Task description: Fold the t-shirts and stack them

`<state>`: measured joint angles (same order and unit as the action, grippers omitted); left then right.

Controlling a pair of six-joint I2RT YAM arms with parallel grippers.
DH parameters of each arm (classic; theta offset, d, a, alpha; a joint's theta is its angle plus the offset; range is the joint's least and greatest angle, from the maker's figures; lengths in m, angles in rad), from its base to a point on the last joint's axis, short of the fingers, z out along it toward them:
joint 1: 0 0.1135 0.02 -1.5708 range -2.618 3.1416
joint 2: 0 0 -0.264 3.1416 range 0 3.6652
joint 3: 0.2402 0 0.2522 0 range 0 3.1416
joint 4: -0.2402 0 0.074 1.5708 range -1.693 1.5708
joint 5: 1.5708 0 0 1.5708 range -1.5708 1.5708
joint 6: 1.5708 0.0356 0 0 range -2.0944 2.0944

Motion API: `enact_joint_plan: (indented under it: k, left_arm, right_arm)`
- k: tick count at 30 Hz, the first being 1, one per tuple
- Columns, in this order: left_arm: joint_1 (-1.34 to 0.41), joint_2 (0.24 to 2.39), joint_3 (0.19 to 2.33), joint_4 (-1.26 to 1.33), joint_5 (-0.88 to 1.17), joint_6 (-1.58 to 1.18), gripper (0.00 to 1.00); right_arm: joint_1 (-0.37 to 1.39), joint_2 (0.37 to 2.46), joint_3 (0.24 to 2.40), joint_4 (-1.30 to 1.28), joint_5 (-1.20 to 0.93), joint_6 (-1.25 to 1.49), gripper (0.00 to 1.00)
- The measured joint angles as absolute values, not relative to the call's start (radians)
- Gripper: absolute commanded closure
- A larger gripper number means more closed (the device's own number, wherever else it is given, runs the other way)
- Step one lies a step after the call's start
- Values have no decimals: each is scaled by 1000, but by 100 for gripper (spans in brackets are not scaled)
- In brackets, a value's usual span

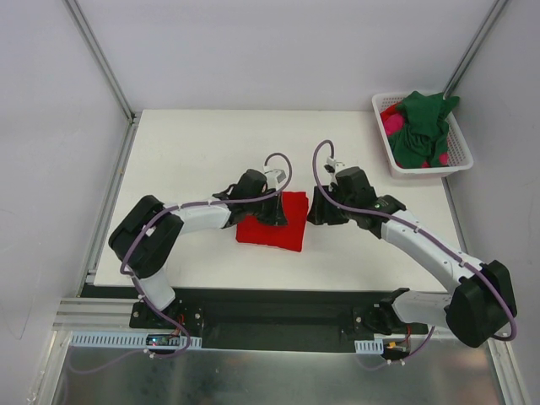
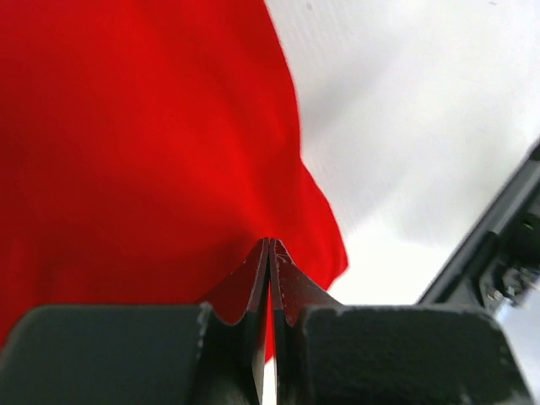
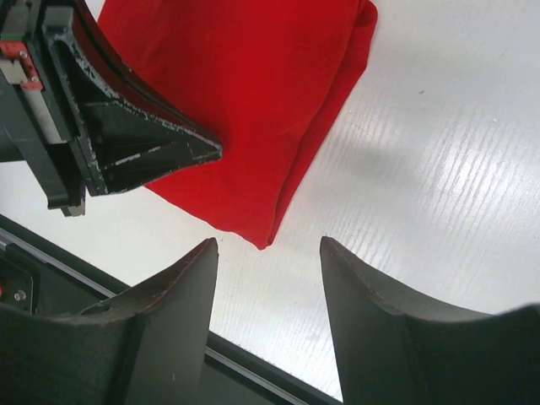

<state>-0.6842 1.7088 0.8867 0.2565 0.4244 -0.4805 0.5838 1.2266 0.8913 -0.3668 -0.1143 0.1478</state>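
T-shirt [image 1: 283, 232] in red lies folded on the tabletop [image 1: 194, 152].
Left hand [image 2: 269, 253], pinched shut, seems to pin it flat; right hand [image 3: 268, 245] hangs half open and empty beside its corner.

You look down on a matte white rectangular table top [image 1: 186, 152], boxed in by plain pale grey walls [image 1: 270, 51]. Two slim silver metal posts [image 1: 98, 55] slant up from its far corners. Along your near edge run a black strip [image 1: 278, 304] and a ribbed aluminium rail [image 1: 93, 314], with a shiny grey metal sheet [image 1: 270, 375] below. The light is soft and even.
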Motion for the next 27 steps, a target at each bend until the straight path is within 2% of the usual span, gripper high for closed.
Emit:
enact_joint_plan:
  k: [14, 27]
  left_arm:
    - [-728, 1810, 1111, -101, 171, -339, 100]
    - [-718, 1883, 1201, -229, 147, -329, 100]
  right_arm:
    - [560, 1225, 851, -348, -117, 148, 45]
    - [535, 1226, 819, -326, -147, 144, 45]
